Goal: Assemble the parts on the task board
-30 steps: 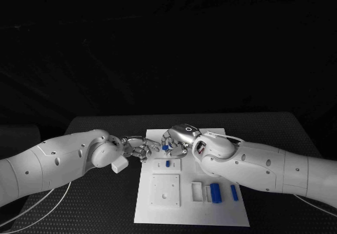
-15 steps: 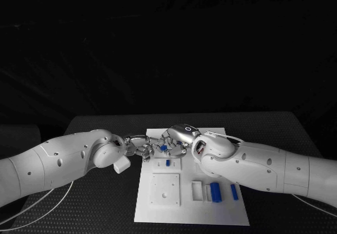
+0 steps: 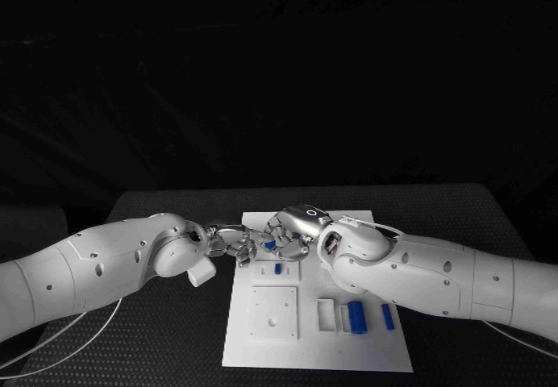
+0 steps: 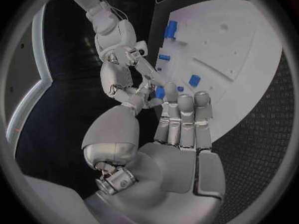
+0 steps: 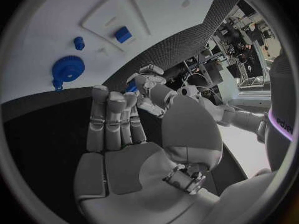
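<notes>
I see a white task board (image 3: 270, 355) on the black table (image 3: 163, 339), whose surface has a fine dotted weave. My two arms are white; the left hand (image 3: 239, 244) and right hand (image 3: 291, 234) are silver metal. Between their fingertips shows a small blue part (image 3: 270, 244). On the board lie a blue block (image 3: 357, 318), a thinner blue bar (image 3: 387, 317) and a short blue peg (image 3: 279, 269). My right wrist view shows a blue gear (image 5: 65, 69) on white.

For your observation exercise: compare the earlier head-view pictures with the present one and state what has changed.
The left hand has edged closer to the right hand, the two meeting around a small blue part above the task board. The blue parts lying on the board stayed put.
</notes>
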